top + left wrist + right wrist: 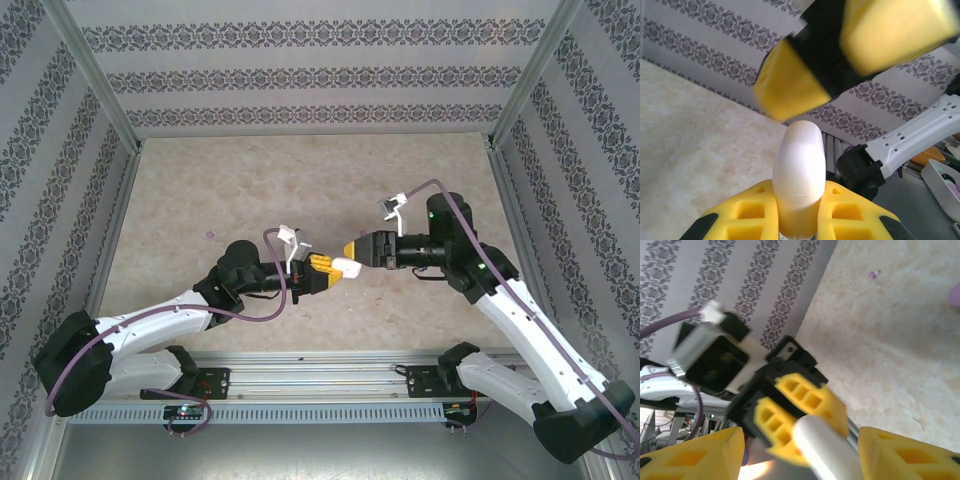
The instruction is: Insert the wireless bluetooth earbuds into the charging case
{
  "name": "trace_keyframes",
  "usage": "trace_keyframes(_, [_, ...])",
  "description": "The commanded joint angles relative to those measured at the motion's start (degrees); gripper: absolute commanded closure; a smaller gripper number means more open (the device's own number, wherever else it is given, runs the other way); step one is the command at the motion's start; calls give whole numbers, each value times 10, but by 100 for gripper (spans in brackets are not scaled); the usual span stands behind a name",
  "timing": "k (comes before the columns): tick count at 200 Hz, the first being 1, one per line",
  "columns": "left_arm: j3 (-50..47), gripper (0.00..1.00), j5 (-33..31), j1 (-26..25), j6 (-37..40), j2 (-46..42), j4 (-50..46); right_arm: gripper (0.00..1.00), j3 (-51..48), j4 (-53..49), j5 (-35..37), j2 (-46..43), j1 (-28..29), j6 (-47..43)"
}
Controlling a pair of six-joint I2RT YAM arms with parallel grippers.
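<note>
Now the left claw [322,268] is closed on the white case [800,160] above the worktop [200,200]; the right claw [352,249] stands open at its tip

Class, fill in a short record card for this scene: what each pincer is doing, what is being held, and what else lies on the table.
left pincer: shut on the white case, holding it above the table
right pincer: open, one finger on each side of the case's free end; contact unclear
case: rounded, lid looks shut, free end points at the right pincer
also on table: a small purple speck, off to the left, apart from both arms
</note>
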Motion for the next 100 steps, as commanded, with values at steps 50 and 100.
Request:
trace_keyframes(50, [18, 100, -26, 0, -13, -19, -55, 38, 64, -105, 24, -67, -62, -78])
trace_keyframes(100, [39, 100, -69, 31, -11, -34, -182, 39, 23, -190, 197, -37, -63, -88])
